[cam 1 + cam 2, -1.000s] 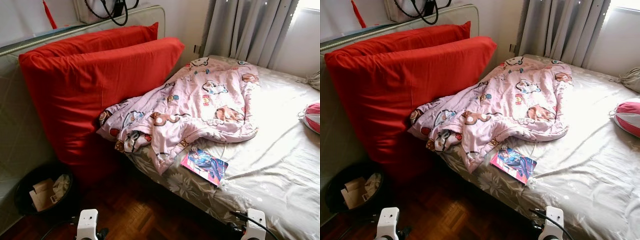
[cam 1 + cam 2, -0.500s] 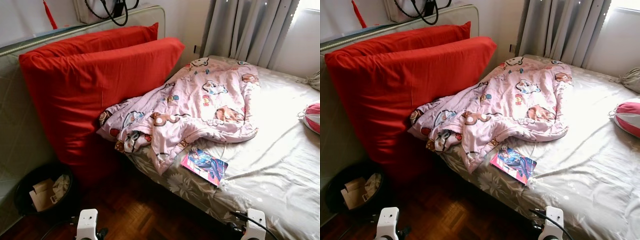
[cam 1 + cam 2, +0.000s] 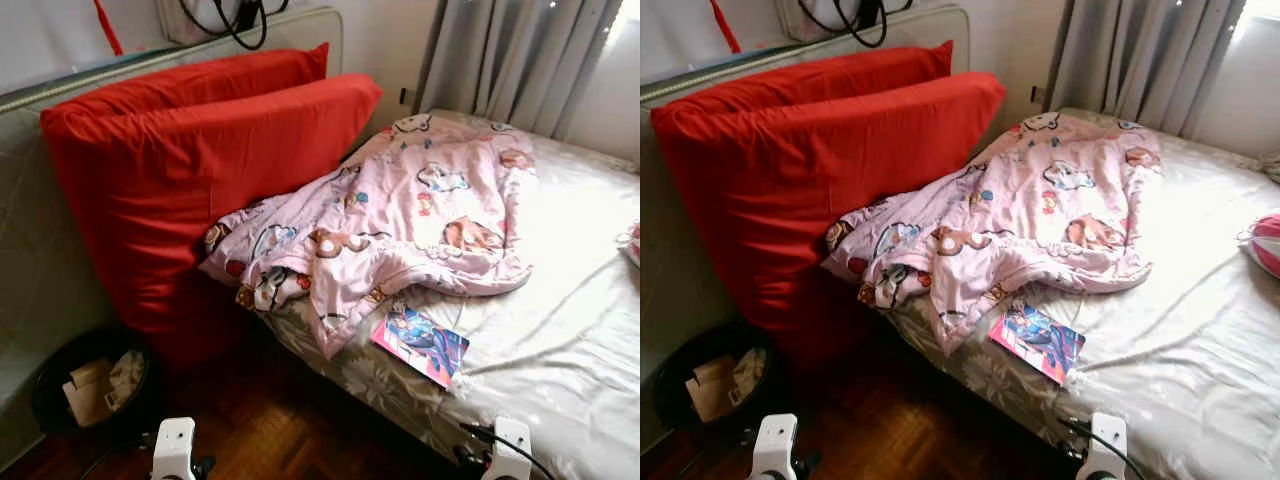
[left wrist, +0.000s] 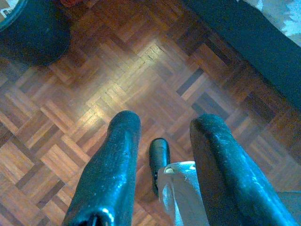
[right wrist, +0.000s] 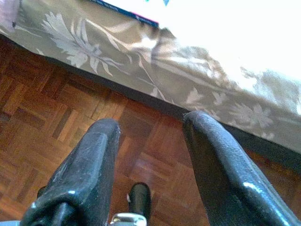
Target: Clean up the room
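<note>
Blanket [image 3: 400, 225] lies crumpled over the bed [image 3: 570, 340], comic [image 3: 420, 342] beside it; I judge both need tidying. Left gripper [image 4: 162, 160] and right gripper [image 5: 148, 155] hang idle above the floor [image 4: 70, 117], jaws spread.

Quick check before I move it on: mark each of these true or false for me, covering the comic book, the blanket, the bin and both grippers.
1. The comic book lies on the floor. False: it lies on the bed, near the edge.
2. The pink blanket is folded neatly. False: it lies crumpled, one corner hanging over the edge.
3. The black bin holds scraps. True.
4. Both grippers are open and empty. True: left gripper and right gripper hang over the parquet floor.
5. Red cushions lean beside the bed. True.
</note>
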Controlling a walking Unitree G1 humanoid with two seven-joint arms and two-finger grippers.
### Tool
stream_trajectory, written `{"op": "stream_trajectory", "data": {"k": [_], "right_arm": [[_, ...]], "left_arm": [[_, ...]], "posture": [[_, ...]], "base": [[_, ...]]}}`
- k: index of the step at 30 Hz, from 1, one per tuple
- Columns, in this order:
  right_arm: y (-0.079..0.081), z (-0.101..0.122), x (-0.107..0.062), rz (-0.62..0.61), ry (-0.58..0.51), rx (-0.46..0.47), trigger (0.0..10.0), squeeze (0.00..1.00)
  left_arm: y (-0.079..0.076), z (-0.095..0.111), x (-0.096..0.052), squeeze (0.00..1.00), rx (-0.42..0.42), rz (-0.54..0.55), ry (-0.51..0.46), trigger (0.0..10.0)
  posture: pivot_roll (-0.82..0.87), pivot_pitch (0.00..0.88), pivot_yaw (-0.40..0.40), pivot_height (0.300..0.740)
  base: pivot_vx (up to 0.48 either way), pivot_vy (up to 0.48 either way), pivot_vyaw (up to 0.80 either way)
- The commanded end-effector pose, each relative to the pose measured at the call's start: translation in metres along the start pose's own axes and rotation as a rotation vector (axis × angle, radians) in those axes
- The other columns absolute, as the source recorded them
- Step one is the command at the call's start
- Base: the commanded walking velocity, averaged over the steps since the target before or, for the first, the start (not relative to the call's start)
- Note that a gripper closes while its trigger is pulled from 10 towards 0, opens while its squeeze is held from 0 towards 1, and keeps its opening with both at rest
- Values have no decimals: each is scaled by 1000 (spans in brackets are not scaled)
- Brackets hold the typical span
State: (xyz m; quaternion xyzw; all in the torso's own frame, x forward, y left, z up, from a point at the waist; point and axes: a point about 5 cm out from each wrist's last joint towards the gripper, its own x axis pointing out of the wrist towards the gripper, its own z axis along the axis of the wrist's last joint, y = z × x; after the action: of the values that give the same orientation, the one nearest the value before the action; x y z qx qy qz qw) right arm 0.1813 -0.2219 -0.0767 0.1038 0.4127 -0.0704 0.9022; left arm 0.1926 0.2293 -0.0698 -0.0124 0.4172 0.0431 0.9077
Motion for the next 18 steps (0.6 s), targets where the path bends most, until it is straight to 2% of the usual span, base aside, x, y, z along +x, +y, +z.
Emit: {"op": "stream_trajectory", "data": {"k": [1,18], "right_arm": [[1,2,1,-3,-4,13,10000,0],[1,2,1,2,-8,17,10000,0]], "left_arm": [[3,1,0,0,-7,11,-4,10000],[3,2,0,0,-7,8,-7,10000]], "posture": [[5,0,-32,740],[7,0,-31,740]], "base": [[311,0,0],[312,0,0]]}}
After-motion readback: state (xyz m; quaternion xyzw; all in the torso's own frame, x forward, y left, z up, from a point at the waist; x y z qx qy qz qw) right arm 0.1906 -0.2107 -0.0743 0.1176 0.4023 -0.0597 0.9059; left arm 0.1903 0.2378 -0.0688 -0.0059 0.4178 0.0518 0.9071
